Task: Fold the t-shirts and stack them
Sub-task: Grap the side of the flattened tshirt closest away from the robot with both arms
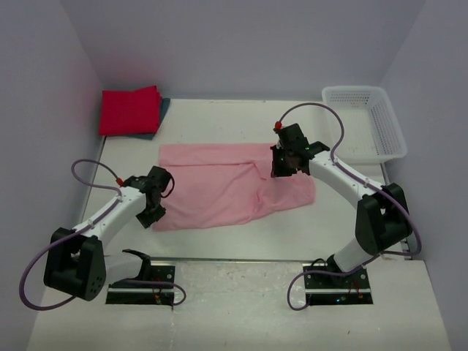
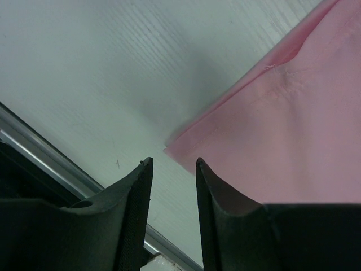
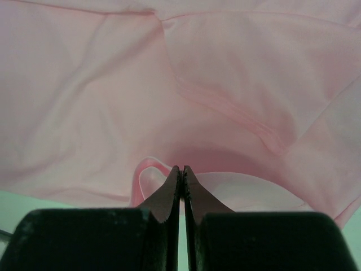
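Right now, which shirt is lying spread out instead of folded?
The pink shirt in the middle; the red shirt sits folded in the far left corner, atop a dark shirt.

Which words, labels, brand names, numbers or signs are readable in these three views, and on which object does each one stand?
None: no readable text appears in any view.
The pink t-shirt, the red t-shirt and the white basket show plain surfaces, with no print or tag visible.
The black base plates carry tiny coloured specks, too small to read as marks.
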You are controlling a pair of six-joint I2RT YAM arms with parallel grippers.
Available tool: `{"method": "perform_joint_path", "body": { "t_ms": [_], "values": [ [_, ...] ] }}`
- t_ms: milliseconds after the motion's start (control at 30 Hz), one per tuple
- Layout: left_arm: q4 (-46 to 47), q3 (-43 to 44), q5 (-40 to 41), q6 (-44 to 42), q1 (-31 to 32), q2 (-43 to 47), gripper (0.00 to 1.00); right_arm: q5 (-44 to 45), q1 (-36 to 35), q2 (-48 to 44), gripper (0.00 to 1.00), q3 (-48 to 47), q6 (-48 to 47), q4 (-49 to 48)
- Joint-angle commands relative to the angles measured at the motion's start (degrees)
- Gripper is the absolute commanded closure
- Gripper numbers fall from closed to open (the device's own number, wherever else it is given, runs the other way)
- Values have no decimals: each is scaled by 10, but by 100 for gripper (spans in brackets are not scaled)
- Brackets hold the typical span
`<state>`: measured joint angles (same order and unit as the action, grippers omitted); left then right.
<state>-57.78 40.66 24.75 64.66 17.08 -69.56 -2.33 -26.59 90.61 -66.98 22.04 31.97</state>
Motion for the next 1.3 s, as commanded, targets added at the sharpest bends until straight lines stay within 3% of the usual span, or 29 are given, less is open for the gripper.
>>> {"method": "perform_joint_path", "body": {
  "t_ms": [0, 300, 733, 833, 967, 1267],
  "values": [
    [46, -8, -27, -44, -12, -10, 62, 0, -2, -12, 100, 3, -7, -13],
    [72, -23, -62, -66, -14, -12, 62, 3, -1, -3, 100, 1, -5, -11],
    [90, -11, -68, -96, -15, -88, 63, 3, -1, -10, 100, 1, -8, -11],
    [91, -9, -66, -101, -16, -99, 70, 6, -2, -11, 100, 0, -7, -10],
    [97, -10, -68, -102, -17, -104, 100, 8, -2, -15, 100, 3, -6, -10],
    [101, -13, -83, -110, -22, -83, 100, 57, 0, -58, 100, 12, 6, 8]
  ]
}}
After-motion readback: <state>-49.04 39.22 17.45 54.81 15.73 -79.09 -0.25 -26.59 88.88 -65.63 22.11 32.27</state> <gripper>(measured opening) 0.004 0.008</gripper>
